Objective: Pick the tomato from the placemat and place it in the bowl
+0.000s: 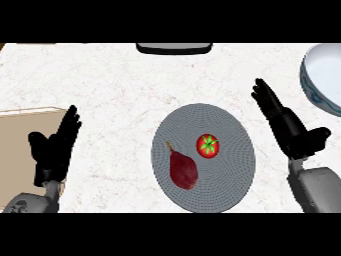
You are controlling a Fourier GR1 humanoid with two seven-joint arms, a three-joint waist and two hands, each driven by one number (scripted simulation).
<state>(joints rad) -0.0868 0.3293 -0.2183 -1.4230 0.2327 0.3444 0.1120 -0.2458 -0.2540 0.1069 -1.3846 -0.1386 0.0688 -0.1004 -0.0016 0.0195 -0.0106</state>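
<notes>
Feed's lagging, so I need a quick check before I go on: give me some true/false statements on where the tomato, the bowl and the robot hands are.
1. The tomato lies on the grey placemat. True.
2. The bowl already holds the tomato. False: nothing shows in the bowl, and the tomato is on the placemat.
3. The right robot hand is open and holds nothing. True.
4. The left robot hand is curled round the tomato. False: it is open, left of the placemat.
5. A dark red vegetable lies beside the tomato on the placemat. True.
</notes>
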